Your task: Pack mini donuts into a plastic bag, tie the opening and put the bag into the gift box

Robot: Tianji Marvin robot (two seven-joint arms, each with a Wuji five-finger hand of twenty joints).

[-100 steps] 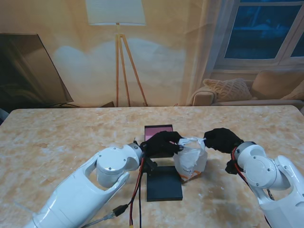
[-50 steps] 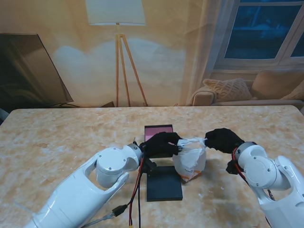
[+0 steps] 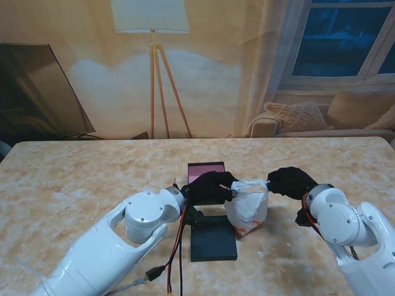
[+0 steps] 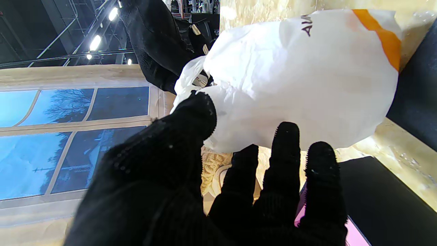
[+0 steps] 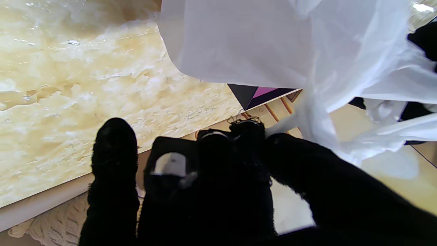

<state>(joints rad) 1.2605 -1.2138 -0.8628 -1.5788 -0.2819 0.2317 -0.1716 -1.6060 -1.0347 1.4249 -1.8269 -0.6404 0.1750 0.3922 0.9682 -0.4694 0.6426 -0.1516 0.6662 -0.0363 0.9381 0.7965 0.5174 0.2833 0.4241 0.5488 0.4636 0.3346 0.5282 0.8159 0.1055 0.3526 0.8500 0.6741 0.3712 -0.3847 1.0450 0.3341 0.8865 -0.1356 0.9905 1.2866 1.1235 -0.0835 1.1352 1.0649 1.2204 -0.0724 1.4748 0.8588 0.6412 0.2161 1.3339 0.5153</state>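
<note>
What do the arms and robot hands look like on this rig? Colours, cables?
Both arms are glossy white rounded shells. The left robot hand and right robot hand wear black knit gloves. Red and black cables run along the left arm; red cable shows at the right wrist.

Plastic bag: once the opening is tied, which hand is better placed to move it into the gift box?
Probably the left hand: it holds the plastic bag directly beside the open gift box. The right hand grips the far side.

Bag: white plastic bag [image 3: 247, 208] stands on the counter [image 3: 80, 179], between both hands.
Left hand [image 3: 208, 187]: pinches the bag's top.
Right hand [image 3: 289, 182]: pinches the top's other end.
Box: pink-lined gift box [image 3: 205, 169] behind; black lid [image 3: 213, 238] nearer to me.
</note>
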